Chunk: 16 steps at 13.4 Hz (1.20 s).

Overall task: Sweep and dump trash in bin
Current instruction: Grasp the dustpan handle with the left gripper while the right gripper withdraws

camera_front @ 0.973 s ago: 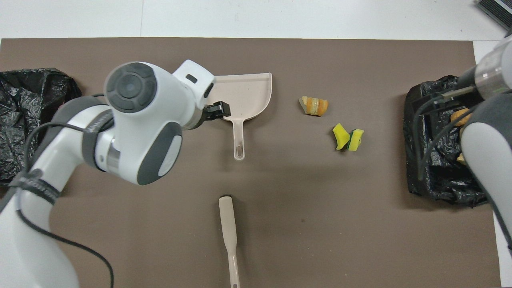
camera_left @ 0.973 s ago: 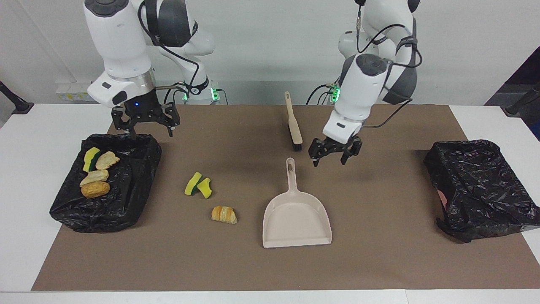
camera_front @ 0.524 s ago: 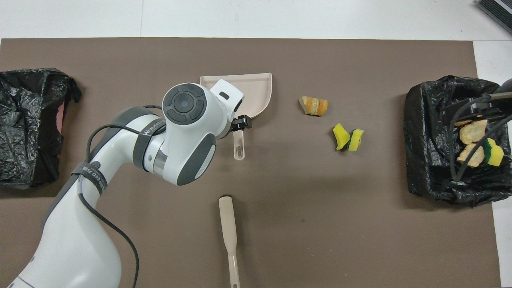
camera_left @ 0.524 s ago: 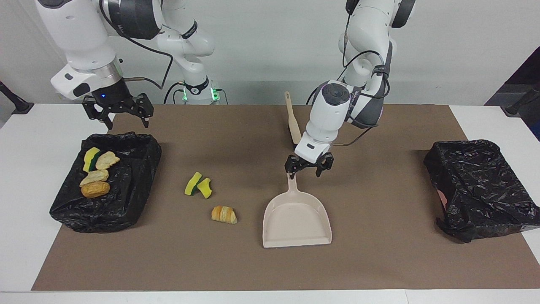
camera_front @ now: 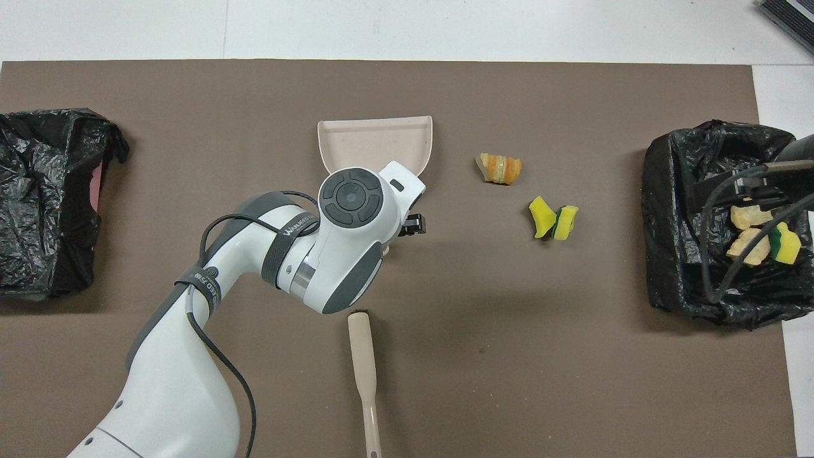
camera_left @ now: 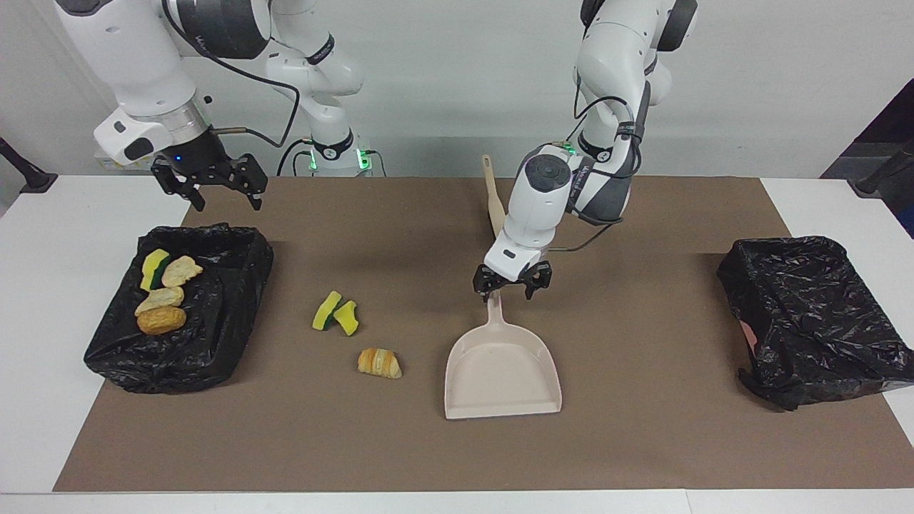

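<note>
Loose trash on the brown mat (camera_left: 643,442): a striped croissant (camera_left: 379,363) and a pair of yellow-and-green sponge wedges (camera_left: 335,313), the wedges touching each other, the croissant just beside them and nearer the mat's edge away from my bases. Bare mat separates both from the beige dustpan (camera_left: 502,369), which lies mid-mat with its mouth toward that same edge and its handle pointing back at me.

More trash sits in the black-lined bin (camera_left: 214,335) at my right arm's end of the mat: a sponge wedge (camera_left: 153,268), two pale bread chunks (camera_left: 171,284) and a golden-brown bun (camera_left: 161,320). A second black-lined bin (camera_left: 807,314) stands at my left arm's end.

My left gripper (camera_left: 511,280) hangs over the tip of the dustpan handle, jaws spread, gripping nothing. My right gripper (camera_left: 211,182) waits in the air, jaws spread and empty, over the filled bin.

The brush (camera_front: 364,369) lies near the mat's edge closest to me. Lettering on my left forearm band is too small to read. Wide bare mat surrounds the dustpan.
</note>
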Each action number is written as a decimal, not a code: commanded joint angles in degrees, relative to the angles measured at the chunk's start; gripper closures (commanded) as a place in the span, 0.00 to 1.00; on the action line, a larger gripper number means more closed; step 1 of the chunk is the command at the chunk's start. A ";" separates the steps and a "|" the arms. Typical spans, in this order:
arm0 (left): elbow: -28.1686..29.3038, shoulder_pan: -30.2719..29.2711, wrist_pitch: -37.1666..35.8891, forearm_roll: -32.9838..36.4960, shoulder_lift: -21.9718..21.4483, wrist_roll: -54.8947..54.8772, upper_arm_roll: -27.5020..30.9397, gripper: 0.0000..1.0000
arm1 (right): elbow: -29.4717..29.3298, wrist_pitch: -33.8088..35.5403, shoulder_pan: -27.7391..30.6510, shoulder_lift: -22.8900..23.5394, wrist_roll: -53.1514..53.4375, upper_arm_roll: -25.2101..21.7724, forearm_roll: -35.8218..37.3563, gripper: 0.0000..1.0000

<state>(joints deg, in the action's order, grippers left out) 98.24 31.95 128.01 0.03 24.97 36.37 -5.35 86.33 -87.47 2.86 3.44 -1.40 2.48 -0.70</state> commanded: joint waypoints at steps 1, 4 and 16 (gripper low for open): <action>0.12 0.48 -0.04 2.51 -0.54 0.89 1.04 0.00 | 4.97 -1.55 -0.13 -3.17 -0.45 0.42 -1.41 0.00; -0.50 0.40 -2.94 2.86 -1.24 0.98 1.22 0.15 | 7.89 -3.41 -3.20 -3.44 2.60 0.95 -2.99 0.00; -1.03 -2.85 -3.29 6.47 -3.34 -12.39 1.48 1.00 | 12.89 -9.21 -8.65 -3.00 7.55 0.95 -2.99 0.00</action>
<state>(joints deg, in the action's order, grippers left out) 96.87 31.16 126.31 5.13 24.08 32.04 -3.92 96.55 -95.09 -5.04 1.79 6.09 3.27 -2.34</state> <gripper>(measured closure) 0.687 0.000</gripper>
